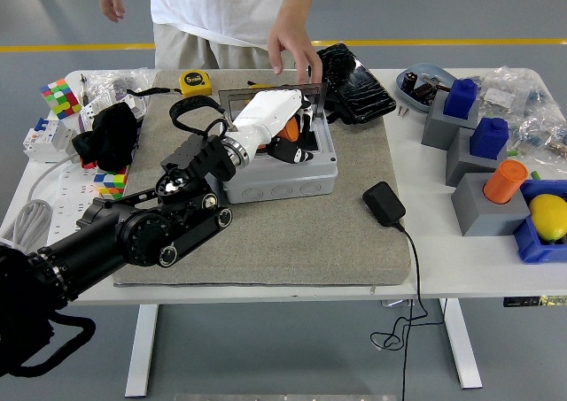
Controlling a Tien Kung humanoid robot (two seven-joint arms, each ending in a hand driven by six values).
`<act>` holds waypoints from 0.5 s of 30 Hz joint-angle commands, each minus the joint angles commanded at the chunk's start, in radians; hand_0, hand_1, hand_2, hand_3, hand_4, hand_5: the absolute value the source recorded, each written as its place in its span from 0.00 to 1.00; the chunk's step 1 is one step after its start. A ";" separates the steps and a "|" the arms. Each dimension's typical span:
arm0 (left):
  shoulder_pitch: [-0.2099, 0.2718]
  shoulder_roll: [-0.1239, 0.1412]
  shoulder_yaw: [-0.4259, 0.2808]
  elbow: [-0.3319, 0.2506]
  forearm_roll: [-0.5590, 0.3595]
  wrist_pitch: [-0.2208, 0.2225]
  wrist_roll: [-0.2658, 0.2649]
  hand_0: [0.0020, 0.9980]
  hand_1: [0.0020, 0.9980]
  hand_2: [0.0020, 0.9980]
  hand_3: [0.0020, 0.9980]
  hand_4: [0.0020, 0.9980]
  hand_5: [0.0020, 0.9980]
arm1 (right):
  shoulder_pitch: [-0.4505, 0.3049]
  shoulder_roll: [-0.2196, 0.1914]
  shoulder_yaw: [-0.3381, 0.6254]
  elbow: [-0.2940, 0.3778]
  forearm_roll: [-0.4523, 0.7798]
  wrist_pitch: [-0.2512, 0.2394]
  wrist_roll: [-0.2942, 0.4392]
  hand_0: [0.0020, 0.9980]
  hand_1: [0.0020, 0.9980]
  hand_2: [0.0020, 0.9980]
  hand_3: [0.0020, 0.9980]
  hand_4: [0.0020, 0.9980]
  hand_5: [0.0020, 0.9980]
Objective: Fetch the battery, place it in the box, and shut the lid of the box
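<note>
One person's hand [291, 45] just behind the box [282, 173].

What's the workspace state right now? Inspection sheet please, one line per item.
Surface: white table with a grey mat on it.
Job's things: grey box on the mat, open; an orange object shows inside, under the hand; lid not closed.
Clutter: tape measure, puzzle cubes, black case, grey and blue blocks, yellow fruit.
Hands: left hand reaches into the box; fingers' grip cannot be told. Right hand not in view.
Cables: black adapter with its cord hanging over the near edge; white power strip at left.
Surroundings: a person's hand hangs over the table's far edge, by the box.
</note>
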 joint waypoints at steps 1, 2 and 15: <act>-0.002 0.000 0.002 0.003 0.001 0.002 -0.002 0.25 0.21 0.23 0.27 1.00 0.02 | 0.000 0.000 -0.001 0.000 0.000 0.000 0.000 0.55 0.60 0.59 0.54 0.92 0.48; -0.003 0.000 0.004 0.006 0.000 0.005 -0.005 0.25 0.21 0.23 0.27 1.00 0.02 | 0.000 0.000 -0.001 0.000 0.000 0.000 0.000 0.55 0.60 0.59 0.54 0.92 0.48; -0.006 0.000 0.015 0.026 0.006 0.003 -0.015 0.65 0.64 0.61 0.64 1.00 0.10 | 0.000 0.000 0.001 0.000 0.000 0.000 0.000 0.55 0.60 0.59 0.54 0.91 0.48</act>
